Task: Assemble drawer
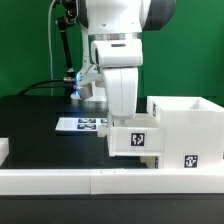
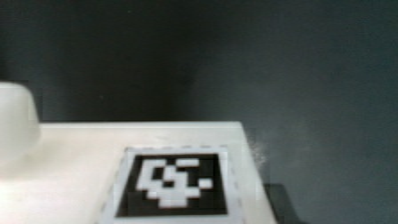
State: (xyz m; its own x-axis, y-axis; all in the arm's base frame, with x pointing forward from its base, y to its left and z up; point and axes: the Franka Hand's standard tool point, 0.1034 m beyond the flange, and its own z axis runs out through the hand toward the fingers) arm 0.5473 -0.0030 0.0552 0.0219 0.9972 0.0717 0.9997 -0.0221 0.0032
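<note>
My arm (image 1: 122,60) comes down from the top of the exterior view and ends just above a small white drawer tray (image 1: 134,138), which bears a black-and-white square tag (image 1: 139,139) on the face toward that camera. My pincer is hidden there behind my own white wrist housing and the tray, so I cannot tell how far apart its fingers stand or whether they have hold of the tray.

Just beside the tray, on the exterior view's right, stands the drawer casing (image 1: 190,135), a tall white open-top box with its own small tag (image 1: 190,160) low on its front. The tray's side looks to be touching or nearly touching the casing, but I cannot tell which. The casing sits on the dark table (image 1: 30,120), directly behind a long low white rail (image 1: 70,180) that runs across the front of the exterior view. The marker board (image 1: 80,124) lies flat on the table to the exterior view's left of the tray, partly behind my arm. A green backdrop (image 1: 25,40) closes the scene behind.

In the wrist view I look closely at a flat white surface of the drawer part (image 2: 89,150), with a blurred square tag (image 2: 175,182) on it and the dark table (image 2: 214,60) beyond. A rounded white shape (image 2: 15,120) shows at the edge, too blurred to name.
</note>
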